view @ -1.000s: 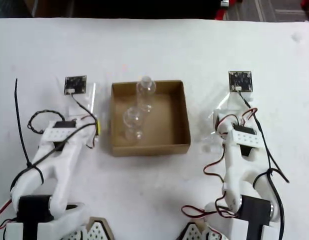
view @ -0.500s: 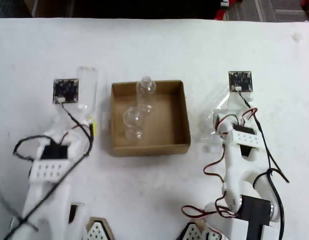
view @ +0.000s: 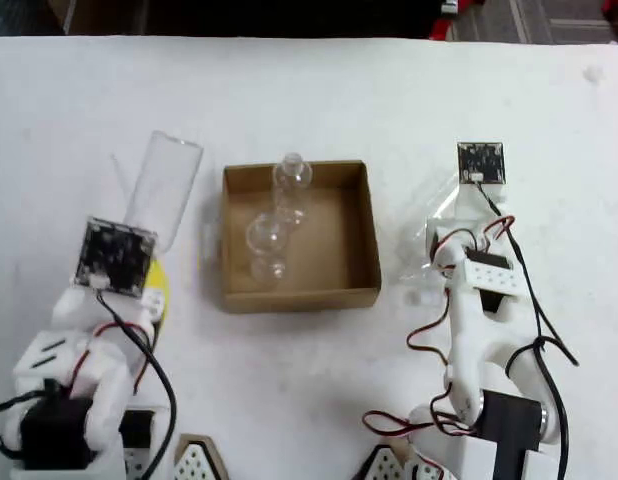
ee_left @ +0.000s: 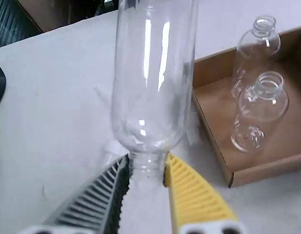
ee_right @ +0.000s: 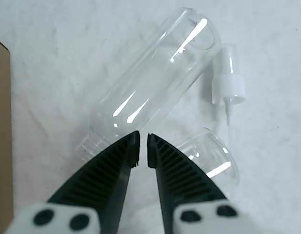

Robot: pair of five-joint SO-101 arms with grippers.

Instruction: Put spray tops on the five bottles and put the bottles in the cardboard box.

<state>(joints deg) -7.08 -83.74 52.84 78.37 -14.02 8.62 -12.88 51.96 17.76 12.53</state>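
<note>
Clear bottle (ee_left: pixel 153 73) is gripped at the neck by the left end effector (ee_left: pixel 146 170), grey finger on one side, yellow on the other, base pointing away from the wrist. In the high view this bottle (view: pixel 164 190) is off the worktop (view: pixel 319 100), tilted, just left of the cardboard box (view: pixel 299 297). The left wrist view gives the neck grip; the high view gives its place beside the box.

Two uncapped bottles stand in the box, one at the far wall (view: pixel 292 185), one nearer the middle (view: pixel 266 245), touching or nearly so. Left wrist view shows both necks open.

Right end effector (ee_right: pixel 141 147) has its black fingers almost together with a thin gap, holding nothing. Right wrist view shows a bottle (ee_right: pixel 155 83) lying on the worktop just past the tips, a second bottle (ee_right: pixel 209 156) beside one finger, and a white spray top (ee_right: pixel 227 90) lying loose near both. In the high view the right arm (view: pixel 479 280) covers most of that spot.

Versus 1 s ago: the left arm has pulled back toward its base and the bottle has come up. The right arm and the boxed bottles are unchanged.
</note>
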